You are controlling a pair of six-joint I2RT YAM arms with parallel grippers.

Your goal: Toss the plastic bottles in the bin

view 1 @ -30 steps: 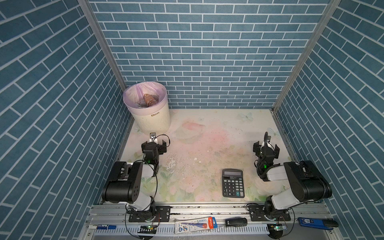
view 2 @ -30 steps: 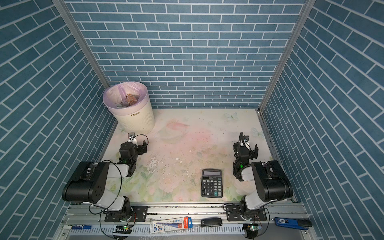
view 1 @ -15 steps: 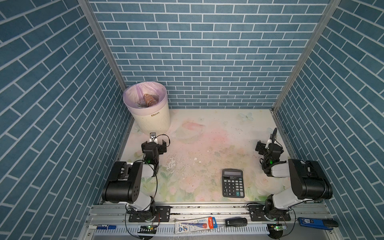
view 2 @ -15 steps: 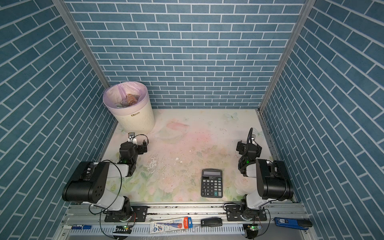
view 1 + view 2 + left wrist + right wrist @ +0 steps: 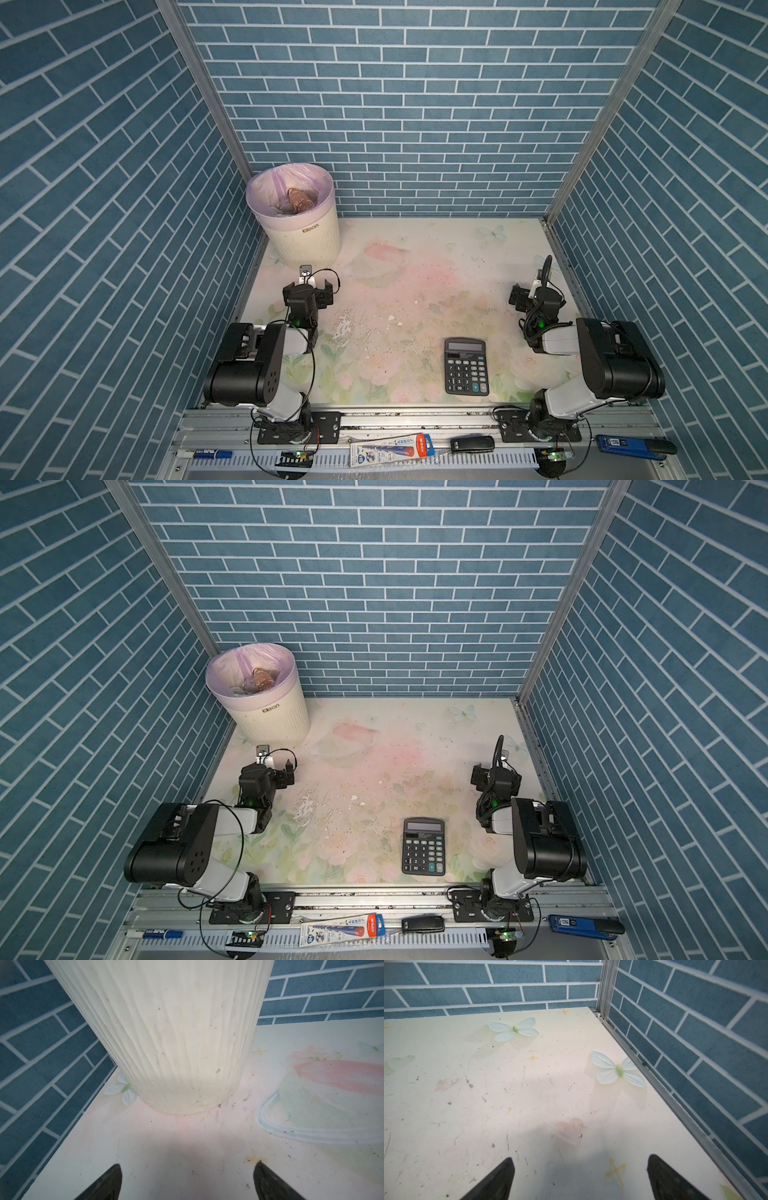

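The cream ribbed bin (image 5: 305,241) (image 5: 270,721) stands in the far left corner, lined with a pale lilac bag. Inside it a brown-labelled plastic bottle (image 5: 300,199) (image 5: 264,678) lies on top of clear ones. I see no bottle on the table in any view. My left gripper (image 5: 308,287) (image 5: 268,773) rests low in front of the bin, open and empty; the left wrist view shows the left gripper (image 5: 187,1164) facing the bin's wall (image 5: 176,1032). My right gripper (image 5: 536,297) (image 5: 494,777) (image 5: 581,1158) sits open and empty near the right wall.
A black calculator (image 5: 466,365) (image 5: 424,845) lies at the front, right of centre. Blue brick-pattern walls close the table on three sides, with a metal rail (image 5: 654,1082) along the right edge. A pen pack (image 5: 388,449) and small tools lie on the front rail.
My right gripper has shifted a little to the right, toward the wall, and it has turned a little. The left arm has not moved.
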